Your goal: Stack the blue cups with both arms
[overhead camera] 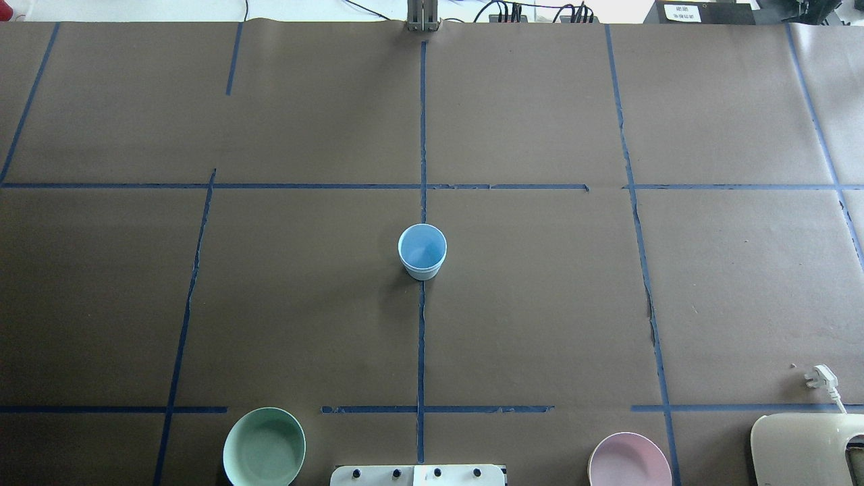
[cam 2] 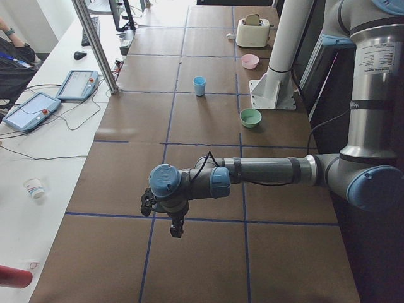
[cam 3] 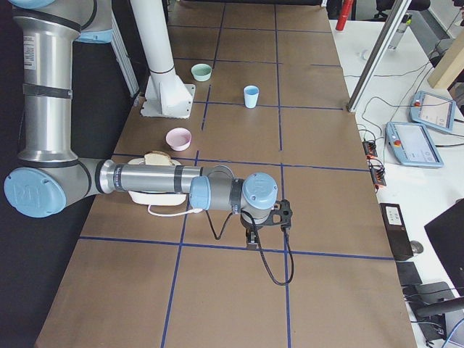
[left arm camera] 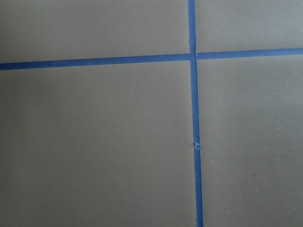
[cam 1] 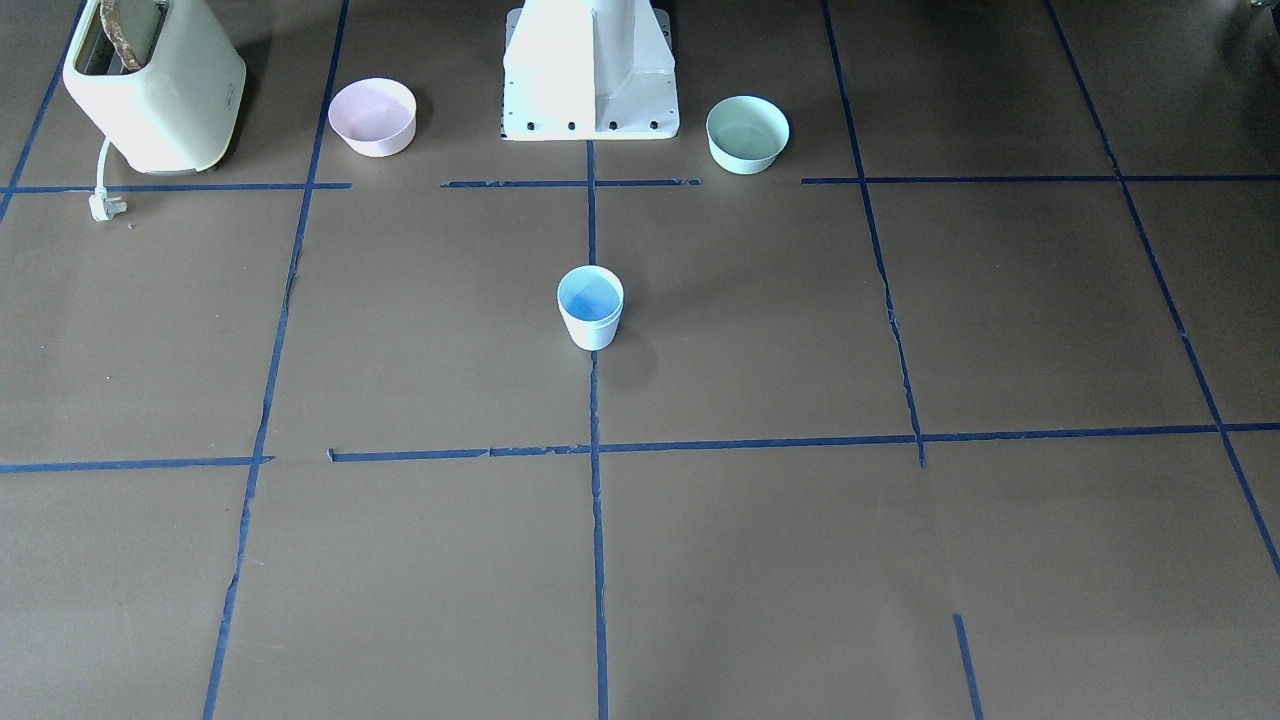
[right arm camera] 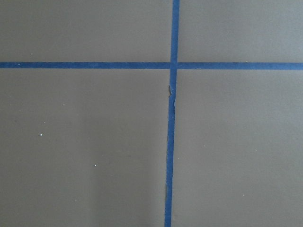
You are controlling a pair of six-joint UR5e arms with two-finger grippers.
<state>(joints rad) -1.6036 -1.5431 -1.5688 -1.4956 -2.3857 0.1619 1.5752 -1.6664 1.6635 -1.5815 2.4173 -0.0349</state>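
Brown surface (cam 1: 420, 330) was gridded up in blue tape (cam 1: 597, 520)
Cup (cam 1: 590, 306) was whitish outside, bright blue inside; plus a pink bowl (cam 1: 372, 116), mint-green bowl (cam 1: 747, 133), cream toaster (cam 1: 155, 85).

Blue cup (cam 1: 590, 307) upright on centre tape line (cam 1: 597, 500), pink bowl (cam 1: 372, 117) and mint bowl (cam 1: 747, 134) flanking white pedestal (cam 1: 590, 80), toaster (cam 1: 155, 85) top left

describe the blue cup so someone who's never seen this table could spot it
From the white pedestal, follow the blue tape line out to the middle of the table. The blue cup stands upright on that line. Unlike the wider pink bowl and mint-green bowl beside the pedestal, it is narrow, with a bright blue inside.
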